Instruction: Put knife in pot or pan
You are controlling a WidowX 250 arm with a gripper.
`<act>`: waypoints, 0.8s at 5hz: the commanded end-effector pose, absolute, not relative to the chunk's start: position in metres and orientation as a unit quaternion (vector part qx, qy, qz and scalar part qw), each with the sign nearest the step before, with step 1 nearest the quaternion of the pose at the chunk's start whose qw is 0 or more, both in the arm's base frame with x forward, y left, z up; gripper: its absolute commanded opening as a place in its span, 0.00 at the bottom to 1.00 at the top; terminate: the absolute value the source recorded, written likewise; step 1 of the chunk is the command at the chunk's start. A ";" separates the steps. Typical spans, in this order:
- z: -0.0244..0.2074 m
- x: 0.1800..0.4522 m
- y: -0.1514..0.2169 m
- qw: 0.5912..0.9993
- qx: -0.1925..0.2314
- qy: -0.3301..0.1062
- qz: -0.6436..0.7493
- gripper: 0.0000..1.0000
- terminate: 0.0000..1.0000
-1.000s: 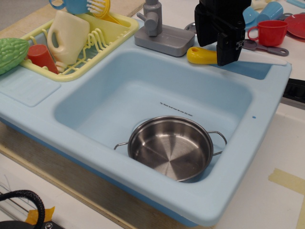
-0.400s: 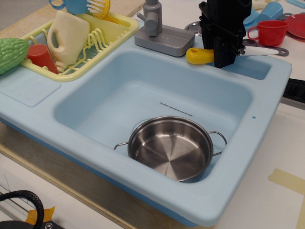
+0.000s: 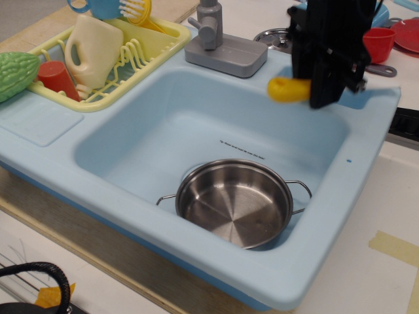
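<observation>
Yellow plastic showed where the knife point(image 3: 289, 89) stuck out to the left of the black gripper point(image 3: 325, 98), its rounded handle clear of the sink point(image 3: 196, 140) rim and hanging above the back right corner of the basin. The jaws were closed on the knife just past the handle, and the blade was hidden behind the gripper body. The pot point(image 3: 234, 203) sat on the floor of the pale blue sink, toward its front right, empty and upright, with one wire loop handle pointing left and the other right. The knife was well apart from the pot, higher and farther back.

On the sink's back rim stood the grey faucet point(image 3: 222, 40). At the sink's back left corner a yellow dish rack point(image 3: 108, 55) held a cream jug point(image 3: 97, 47) and an orange-red cup point(image 3: 57, 78), with a bumpy green vegetable point(image 3: 14, 73) just left of the rack. Behind the sink's back right corner, a red cup point(image 3: 380, 44) sat on the desk point(image 3: 366, 261), partly behind the gripper.
</observation>
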State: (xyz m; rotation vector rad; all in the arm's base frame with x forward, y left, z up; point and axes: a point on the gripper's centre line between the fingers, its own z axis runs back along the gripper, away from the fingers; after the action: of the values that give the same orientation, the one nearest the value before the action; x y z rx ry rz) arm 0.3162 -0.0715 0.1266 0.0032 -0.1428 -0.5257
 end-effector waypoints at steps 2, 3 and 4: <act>0.135 0.249 -0.064 0.973 0.002 -0.195 -0.127 0.00 0.00; 0.115 0.230 -0.055 0.970 -0.031 -0.225 -0.084 0.00 0.00; 0.099 0.219 -0.049 0.967 -0.047 -0.242 -0.065 0.00 0.00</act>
State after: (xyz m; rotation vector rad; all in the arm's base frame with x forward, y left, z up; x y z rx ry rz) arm 0.2167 -0.0482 0.0913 -0.1096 -0.4791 -0.1346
